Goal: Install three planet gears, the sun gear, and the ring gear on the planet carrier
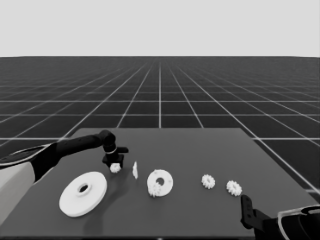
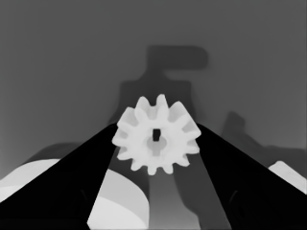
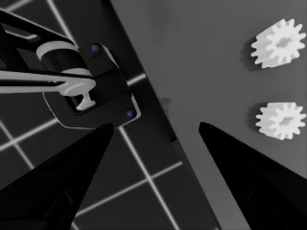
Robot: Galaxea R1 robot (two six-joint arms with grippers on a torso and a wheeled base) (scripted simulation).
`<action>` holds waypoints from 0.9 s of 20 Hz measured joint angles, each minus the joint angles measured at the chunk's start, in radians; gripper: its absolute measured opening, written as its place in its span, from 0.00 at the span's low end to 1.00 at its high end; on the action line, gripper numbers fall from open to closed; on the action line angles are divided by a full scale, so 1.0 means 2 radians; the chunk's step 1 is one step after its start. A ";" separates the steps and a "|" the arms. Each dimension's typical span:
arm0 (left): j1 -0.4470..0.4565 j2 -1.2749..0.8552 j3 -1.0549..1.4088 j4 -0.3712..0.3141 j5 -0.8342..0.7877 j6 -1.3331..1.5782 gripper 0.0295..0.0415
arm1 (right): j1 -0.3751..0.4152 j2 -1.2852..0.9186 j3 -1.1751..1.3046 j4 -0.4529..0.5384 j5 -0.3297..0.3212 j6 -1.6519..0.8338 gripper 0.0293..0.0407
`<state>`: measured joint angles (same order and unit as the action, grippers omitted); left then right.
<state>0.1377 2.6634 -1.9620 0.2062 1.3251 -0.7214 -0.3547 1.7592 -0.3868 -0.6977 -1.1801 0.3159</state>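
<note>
My left gripper point(image 1: 114, 163) is over the table's left part, shut on a small toothed planet gear point(image 1: 115, 168). In the left wrist view that gear point(image 2: 157, 140) is face-on, with a black finger touching each side. The larger round part, the ring gear point(image 1: 83, 193), lies flat just near-left of it. The smaller round part, the planet carrier point(image 1: 161, 181), lies mid-table with one gear point(image 1: 156, 190) on its near edge. Two more planet gears point(image 1: 208, 181) point(image 1: 233, 188) lie to the right. My right gripper point(image 1: 245, 201) is parked at the lower right, open and empty.
A thin white piece point(image 1: 135, 170) stands between the held gear and the smaller round part. The right wrist view shows the two loose gears point(image 3: 279, 43) point(image 3: 280, 120) near the table's edge point(image 3: 158, 129), with dark machinery point(image 3: 91, 86) over the floor grid beyond.
</note>
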 joint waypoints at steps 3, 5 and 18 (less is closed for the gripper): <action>-0.102 -0.056 0.127 -0.065 0.093 -0.056 0.14 | 0.000 0.000 0.000 0.000 0.000 0.000 0.81; -0.154 -0.052 0.120 -0.101 0.119 -0.052 0.14 | 0.000 0.000 0.000 0.000 0.000 0.000 0.81; -0.177 0.186 0.080 -0.123 0.128 -0.251 0.14 | 0.000 0.000 0.000 0.000 0.000 0.000 0.81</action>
<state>-0.2167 3.0356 -1.8018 -0.0394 1.5815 -1.2231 -0.3547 1.7592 -0.3868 -0.6977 -1.1801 0.3159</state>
